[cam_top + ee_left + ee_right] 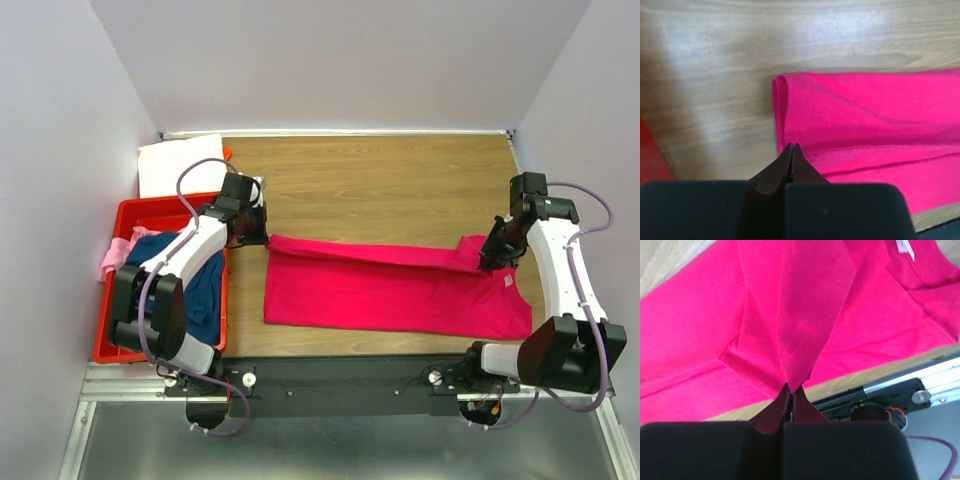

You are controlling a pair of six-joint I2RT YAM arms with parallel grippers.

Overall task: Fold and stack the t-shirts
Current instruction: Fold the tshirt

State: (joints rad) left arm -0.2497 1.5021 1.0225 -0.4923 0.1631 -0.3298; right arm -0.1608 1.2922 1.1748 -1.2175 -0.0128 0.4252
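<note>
The magenta-pink t-shirt (390, 290) lies spread across the wooden table, its far edge folded over toward the front. My right gripper (493, 256) is shut on a fold of this shirt near its collar end and holds it lifted; in the right wrist view the cloth (805, 330) rises to the tips (792, 388). My left gripper (252, 232) is shut at the shirt's far left corner; in the left wrist view its tips (791, 146) hold the corner of the folded-over layer raised. The navy shirt (195, 275) and pale pink shirt (113, 256) are in the bin. The white shirt (180, 165) lies at the back left.
A red plastic bin (125, 215) stands at the table's left edge beside the left arm. A small orange object (228, 152) shows behind the white shirt. Bare wood (400, 180) lies behind the magenta shirt. A metal rail (340, 380) runs along the near edge.
</note>
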